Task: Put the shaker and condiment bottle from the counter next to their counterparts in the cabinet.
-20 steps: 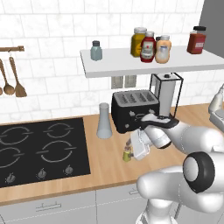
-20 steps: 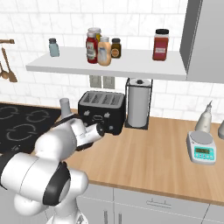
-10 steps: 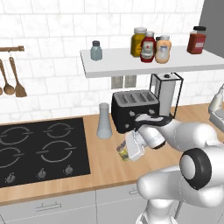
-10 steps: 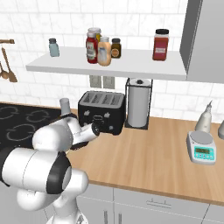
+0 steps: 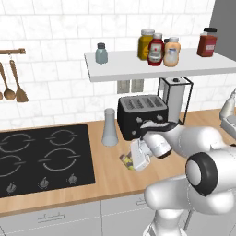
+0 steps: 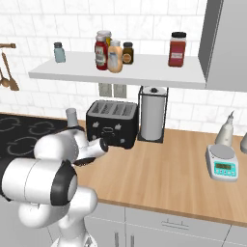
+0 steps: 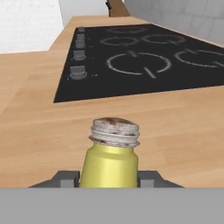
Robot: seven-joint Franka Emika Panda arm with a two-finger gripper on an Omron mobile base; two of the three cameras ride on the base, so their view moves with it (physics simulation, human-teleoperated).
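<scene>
On the wooden surface (image 5: 110, 173), beside the black hob (image 5: 41, 161), the white arm (image 5: 193, 140) bends low in front of the toaster (image 5: 140, 115). Up on the white shelf (image 5: 156, 69) stand a pale blue shaker (image 5: 101, 53) and some bottles (image 5: 159, 47). The tool (image 7: 108, 178) has its two tips tight against the sides of the tiny yellow shaker (image 7: 111, 159), pinching it just above the wood

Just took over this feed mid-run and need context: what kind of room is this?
A rendered home kitchen: a black hob set in a wooden counter, a black toaster, and condiment bottles on a white wall shelf.
</scene>
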